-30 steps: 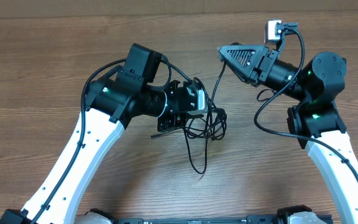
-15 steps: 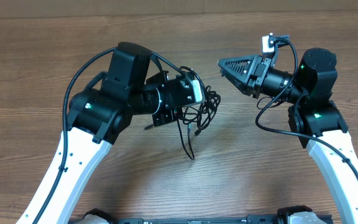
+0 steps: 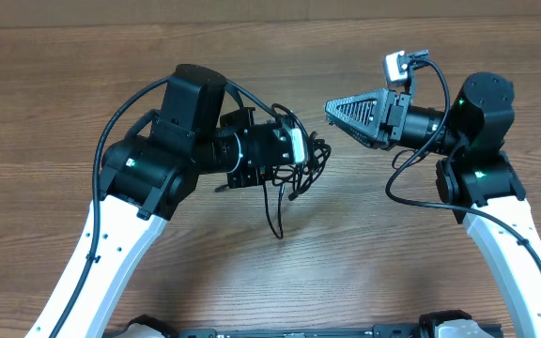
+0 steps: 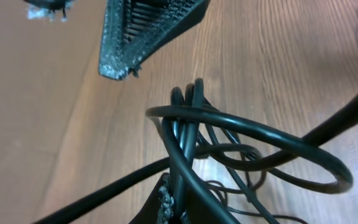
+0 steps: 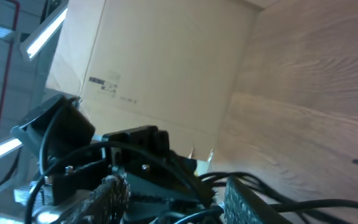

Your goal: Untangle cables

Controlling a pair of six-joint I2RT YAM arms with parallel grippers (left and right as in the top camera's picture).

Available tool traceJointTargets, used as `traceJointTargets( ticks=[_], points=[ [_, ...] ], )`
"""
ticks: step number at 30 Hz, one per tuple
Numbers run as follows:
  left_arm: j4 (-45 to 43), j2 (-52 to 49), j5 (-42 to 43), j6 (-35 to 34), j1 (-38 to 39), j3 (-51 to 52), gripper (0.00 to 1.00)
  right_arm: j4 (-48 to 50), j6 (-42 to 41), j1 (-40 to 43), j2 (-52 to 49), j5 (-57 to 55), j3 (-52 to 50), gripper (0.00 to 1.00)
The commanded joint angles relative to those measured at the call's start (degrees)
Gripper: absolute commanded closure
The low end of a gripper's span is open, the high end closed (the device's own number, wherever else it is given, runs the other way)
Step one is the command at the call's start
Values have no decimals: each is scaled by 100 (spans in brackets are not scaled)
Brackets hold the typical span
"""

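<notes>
Cables (image 4: 185, 124) hang in a tangled bunch from my left claw (image 3: 303, 155), which is clamped on them, one loose strand trailing below. My right claw (image 3: 332, 105) is partly open, near the bunch, apart from it.

My left arm (image 3: 111, 235) rising from the near edge, elbow bent inward, my left gripper (image 3: 304, 155) pointing right, clamped on the cables (image 4: 185, 140), my right arm (image 3: 496, 202) folded leftward, my right gripper (image 3: 334, 106) facing the left one, fingers apart
</notes>
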State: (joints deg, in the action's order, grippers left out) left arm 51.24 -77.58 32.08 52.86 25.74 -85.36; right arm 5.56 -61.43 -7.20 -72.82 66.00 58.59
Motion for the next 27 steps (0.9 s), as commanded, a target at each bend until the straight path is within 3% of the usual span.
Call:
traceJointTargets(
  ticks=[1,8,11,16,20,27],
  points=[
    [-214,109,157,398,-20,-31,96,208,-540,13,4,164,68,50],
    [-730,52,391,422,-20,-31,96,297,-704,2,4,426,68,49],
    [-739,-31,363,446,-20,-28,96,332,-1191,4,4,509,68,49],
    [-734,-278,-208,776,-22,-28,96,688,-1401,4,4,619,68,24],
    [-505,-531,-1207,-492,-22,-28,96,680,-1532,4,4,616,68,23],
    [291,-651,-1523,-2594,-22,-28,96,675,-1530,11,4,612,68,23]
  ],
)
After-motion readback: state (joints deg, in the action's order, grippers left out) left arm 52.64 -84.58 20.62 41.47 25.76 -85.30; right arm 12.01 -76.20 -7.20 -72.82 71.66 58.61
